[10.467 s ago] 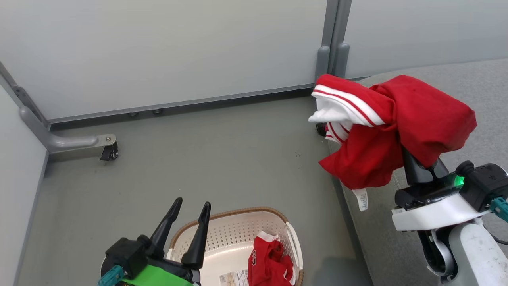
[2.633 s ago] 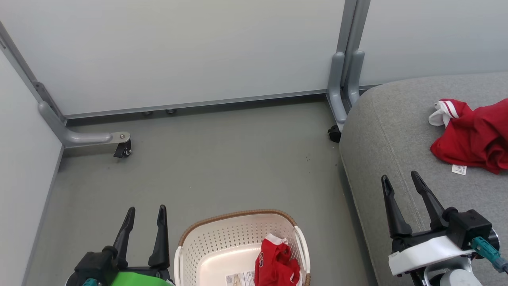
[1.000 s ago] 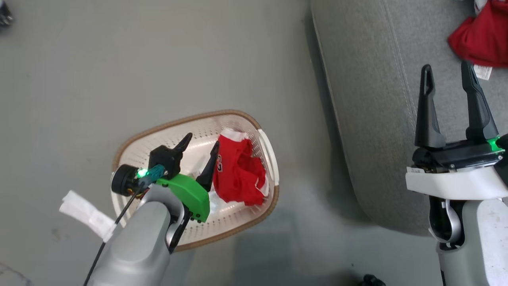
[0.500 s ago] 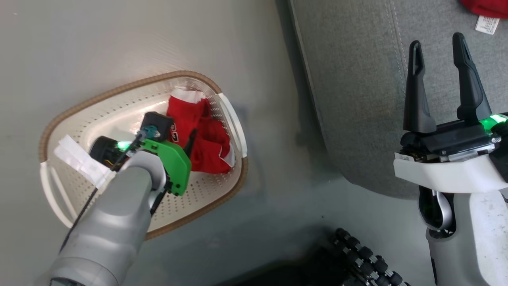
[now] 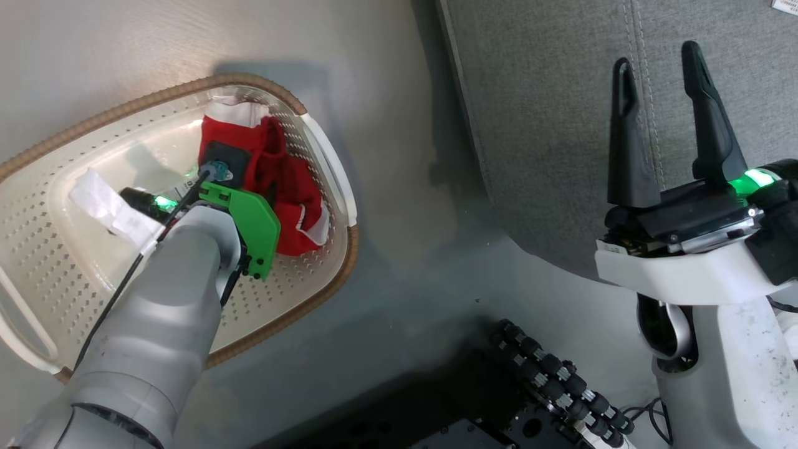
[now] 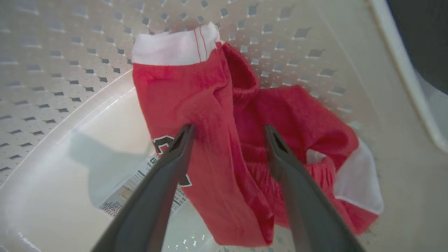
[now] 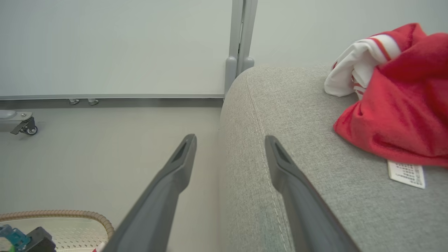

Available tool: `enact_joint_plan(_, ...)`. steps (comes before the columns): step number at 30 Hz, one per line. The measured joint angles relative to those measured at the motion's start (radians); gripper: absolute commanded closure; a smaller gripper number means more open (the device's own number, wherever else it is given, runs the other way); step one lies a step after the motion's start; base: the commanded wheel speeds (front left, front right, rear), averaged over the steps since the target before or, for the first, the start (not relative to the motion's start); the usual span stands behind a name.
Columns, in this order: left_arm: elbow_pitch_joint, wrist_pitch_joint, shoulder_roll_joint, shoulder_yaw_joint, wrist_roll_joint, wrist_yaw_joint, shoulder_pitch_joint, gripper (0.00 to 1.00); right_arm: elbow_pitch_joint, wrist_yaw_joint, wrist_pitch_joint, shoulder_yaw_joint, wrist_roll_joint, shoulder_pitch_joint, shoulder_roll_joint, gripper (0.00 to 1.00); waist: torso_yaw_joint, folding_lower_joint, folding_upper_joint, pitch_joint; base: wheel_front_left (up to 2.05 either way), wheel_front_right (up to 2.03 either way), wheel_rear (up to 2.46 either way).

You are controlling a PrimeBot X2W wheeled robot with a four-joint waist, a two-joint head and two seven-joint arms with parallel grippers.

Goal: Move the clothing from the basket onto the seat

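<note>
- The left wrist view showed the left end effector (image 6: 228,128) open, its two dark fingers spread either side of a raised fold of the red garment (image 6: 210,105). The tips were right at the cloth, and nothing was clamped between them.
- That view also showed the garment's white waistband, a dark printed number and the paper label (image 6: 122,197) lying partly under it on the floor of the basket (image 6: 52,63).
- In the head view these fingers were hidden under the green-plated wrist. That view gave the wider layout instead: the red garment (image 5: 293,187) lay against the basket's (image 5: 50,249) wall nearest the seat (image 5: 548,125), with the basket on the grey floor (image 5: 93,37) beside it.
- The right end effector (image 5: 658,56) stood open and empty over the seat's edge, fingers apart.
- The right wrist view showed the second red garment (image 7: 395,105) crumpled on the seat (image 7: 297,147), its white tag (image 7: 406,174) flat on the fabric. The partition wall (image 7: 122,45) stood behind.
- Compared with half a second earlier, the left arm had reached deeper into the basket. The head camera had also tipped further down, so the whole scene sat differently.
- About ten seconds earlier the second red garment had hung from the right end effector. By this moment it rested on the seat.
</note>
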Motion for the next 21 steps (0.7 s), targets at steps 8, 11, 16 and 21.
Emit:
enact_joint_plan(8, 0.015, 0.105, 0.026, -0.023, 0.021, 0.087, -0.027, 0.0, -0.003, 0.0, 0.0, 0.039, 0.012, -0.004, 0.0, 0.0, -0.017, 0.0, 0.0, 0.035, 0.0, 0.0, 0.0)
enact_joint_plan(11, 0.016, 0.133, 0.027, -0.024, 0.019, 0.093, -0.035, 0.0, -0.003, 0.0, 0.0, 0.045, 0.02, -0.002, 0.0, 0.0, -0.022, 0.0, 0.0, 0.042, 0.0, 0.0, 0.0)
enact_joint_plan(16, 0.018, 0.196, 0.034, -0.034, 0.017, 0.084, -0.042, 0.0, -0.009, 0.0, 0.0, 0.056, 0.028, 0.005, 0.0, 0.0, -0.026, -0.0001, 0.0, 0.053, 0.0, 0.0, 0.0)
enact_joint_plan(21, 0.019, 0.237, 0.041, -0.043, 0.015, 0.081, -0.067, 0.0, -0.025, 0.0, 0.0, 0.061, 0.033, 0.023, 0.0, 0.0, -0.026, -0.0001, 0.0, 0.071, 0.0, 0.0, 0.0)
